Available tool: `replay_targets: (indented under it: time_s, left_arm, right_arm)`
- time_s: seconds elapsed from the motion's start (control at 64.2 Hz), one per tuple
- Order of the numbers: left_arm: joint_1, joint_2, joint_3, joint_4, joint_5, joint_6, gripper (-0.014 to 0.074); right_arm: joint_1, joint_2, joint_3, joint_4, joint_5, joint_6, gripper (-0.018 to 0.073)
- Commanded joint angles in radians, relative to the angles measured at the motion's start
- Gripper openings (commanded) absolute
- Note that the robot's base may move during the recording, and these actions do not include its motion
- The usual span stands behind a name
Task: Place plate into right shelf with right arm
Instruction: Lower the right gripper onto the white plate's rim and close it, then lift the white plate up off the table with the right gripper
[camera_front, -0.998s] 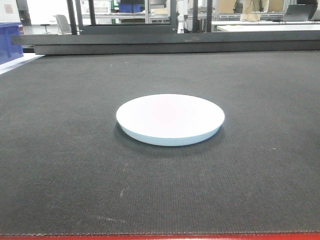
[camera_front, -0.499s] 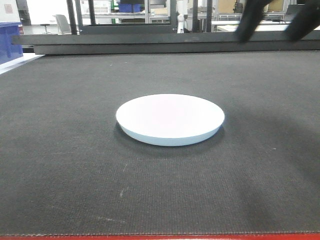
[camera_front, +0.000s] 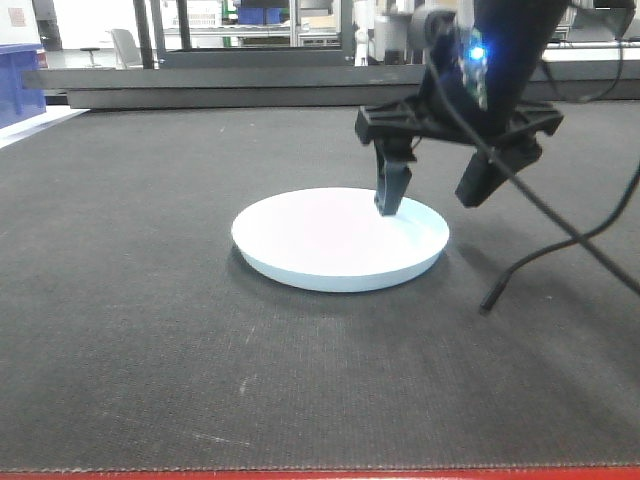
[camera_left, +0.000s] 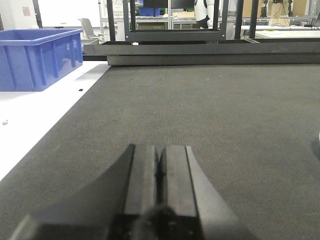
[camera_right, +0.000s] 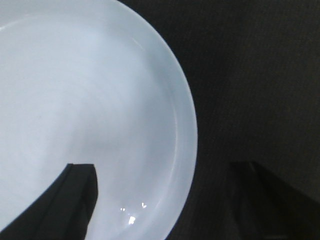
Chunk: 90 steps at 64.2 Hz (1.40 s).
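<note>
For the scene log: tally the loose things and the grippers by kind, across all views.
White plate: 1
Blue bin: 1
Grippers: 2 (right gripper, open astride the plate's rim; left gripper, shut)
Total: 4

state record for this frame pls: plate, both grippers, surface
plate: flat on the black mat, not lifted
right gripper: open, straddling the plate's right rim, one finger over the plate, the other outside it
contact: cannot tell whether the inner finger touches the plate
left gripper: shut, well above the mat
</note>
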<state>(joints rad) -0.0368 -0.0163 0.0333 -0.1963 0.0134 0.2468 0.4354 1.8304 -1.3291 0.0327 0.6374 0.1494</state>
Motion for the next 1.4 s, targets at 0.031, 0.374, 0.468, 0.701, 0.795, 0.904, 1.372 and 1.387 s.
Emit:
replay_targets:
  time_s: [0.031, 0.374, 0.468, 0.701, 0.795, 0.904, 1.372, 1.387]
  left_arm:
    - [-0.007, -0.012, 0.008, -0.002, -0.089, -0.002, -0.0047]
    - [-0.007, -0.012, 0.008, -0.002, -0.089, -0.002, -0.0047]
    - [-0.007, -0.012, 0.008, -0.002, -0.089, -0.002, -0.0047]
    - [-0.007, -0.012, 0.008, -0.002, -0.089, -0.002, -0.0047]
    - [-0.007, -0.012, 0.008, -0.002, -0.089, -0.002, -0.0047]
    - [-0.007, -0.012, 0.008, -0.002, -0.089, -0.002, -0.0047]
    - [-0.007, -0.012, 0.008, -0.002, -0.089, -0.002, -0.0047]
    - [-0.007, -0.012, 0.008, -0.002, -0.089, -0.002, -0.0047]
  right_arm:
    - [0.0, -0.018, -0.035, -0.04, -0.07, 0.004, 0.0622]
    - [0.0, 0.02, -0.035, -0.049, -0.088, 0.004, 0.0538]
    - [0.0, 0.02, -0.035, -0.049, -0.089, 0.004, 0.0399]
    - [0.0, 0.02, -0.035, -0.049, -0.052, 0.004, 0.0065]
    - [0.0, 0.02, -0.035, -0.05, -0.039, 0.004, 0.0057]
    - [0.0, -0.002, -0.035, -0.051, -0.032, 0.004, 0.0056]
    - [0.0, -0.489, 0.282, -0.131, -0.247, 0.004, 0.0056]
    - [0.0, -0.506, 0.297, -0.133, -0.25, 0.004, 0.0056]
